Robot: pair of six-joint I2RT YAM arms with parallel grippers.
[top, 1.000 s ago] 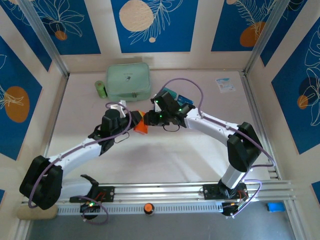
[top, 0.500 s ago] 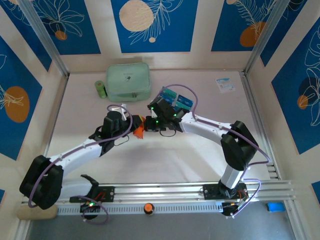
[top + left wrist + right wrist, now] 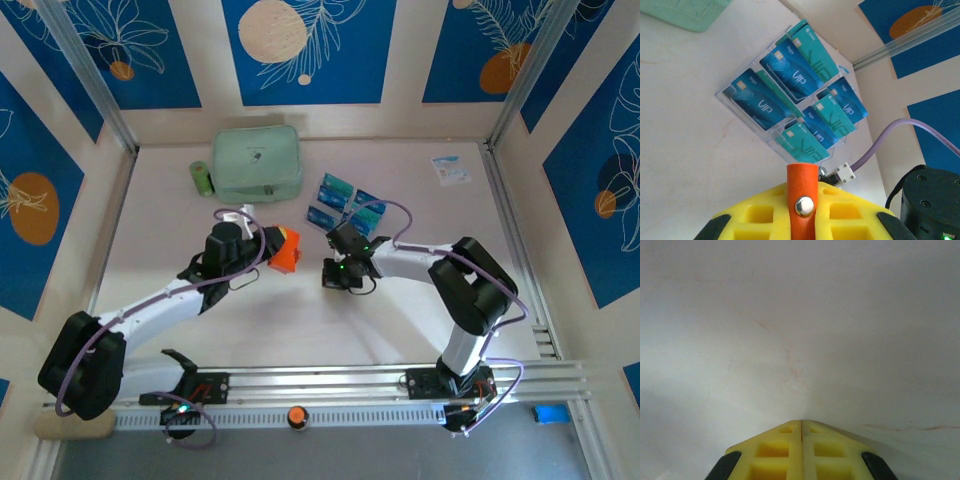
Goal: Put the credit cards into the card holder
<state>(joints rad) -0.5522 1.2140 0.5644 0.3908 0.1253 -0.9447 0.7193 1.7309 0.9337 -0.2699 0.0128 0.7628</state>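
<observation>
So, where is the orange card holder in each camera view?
Top external: orange card holder left of centre, held by the left gripper.
Left wrist: its snap strap at bottom centre, between yellow fingers.
Right wrist: white tabletop ahead of the shut right gripper.
Shared landmark: clear rack of teal cards.

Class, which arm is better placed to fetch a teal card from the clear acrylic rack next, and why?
Right. The right gripper is shut on nothing near the rack; the left gripper is clamped on the small orange wallet.

White table (image 3: pixel 300 320): green pouch (image 3: pixel 257 162), leaflet (image 3: pixel 450 168)
</observation>
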